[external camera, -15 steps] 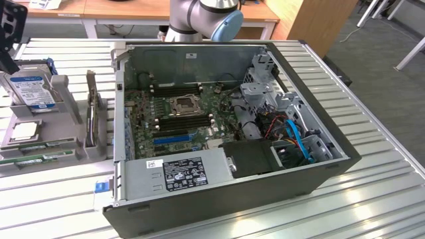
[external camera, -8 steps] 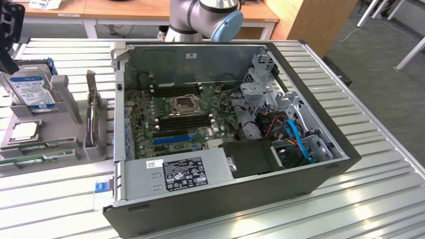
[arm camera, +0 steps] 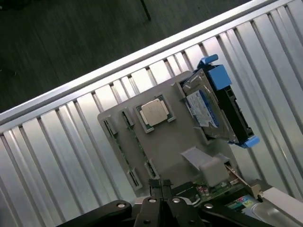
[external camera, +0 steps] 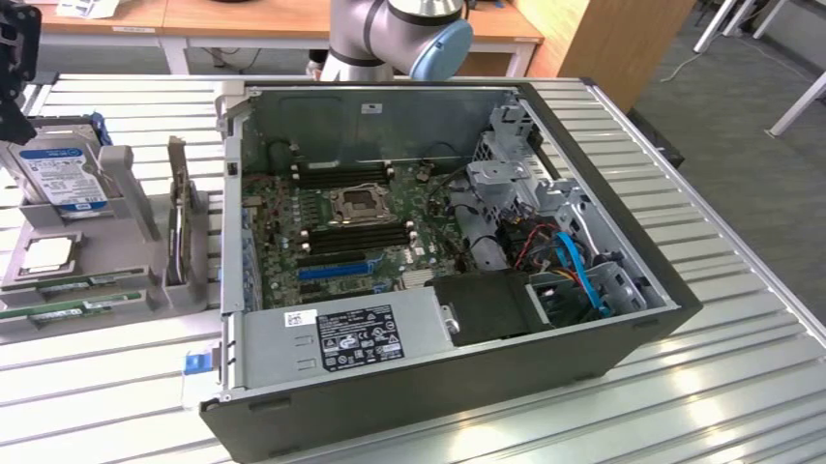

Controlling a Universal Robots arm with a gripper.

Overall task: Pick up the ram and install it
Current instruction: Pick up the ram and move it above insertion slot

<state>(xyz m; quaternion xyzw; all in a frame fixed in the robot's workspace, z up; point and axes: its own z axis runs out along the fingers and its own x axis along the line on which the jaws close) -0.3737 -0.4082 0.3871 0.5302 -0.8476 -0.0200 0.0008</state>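
Note:
Two green ram sticks (external camera: pixel 68 287) lie on their edges at the near end of a grey holder tray (external camera: pixel 130 193), at the exterior view's left. My gripper (external camera: pixel 15 121) hangs above the far end of that tray, over the hard drive. In the wrist view my gripper (arm camera: pixel 162 189) is shut, its black fingertips (arm camera: pixel 154 191) pressed together with nothing between them, and the grey holder tray (arm camera: pixel 165 146) lies below them. The open computer case (external camera: pixel 427 387) shows its motherboard, with long black memory slots (external camera: pixel 351 235) beside the processor socket (external camera: pixel 358 203).
The tray also holds a blue-labelled hard drive (external camera: pixel 58 174) (arm camera: pixel 213 101), a loose processor (external camera: pixel 49 253) (arm camera: pixel 154 112) and an upright dark expansion card (external camera: pixel 181 227). The case's drive cage (external camera: pixel 516 184) and cables crowd its right side. Everything rests on a ribbed metal table (external camera: pixel 722 387).

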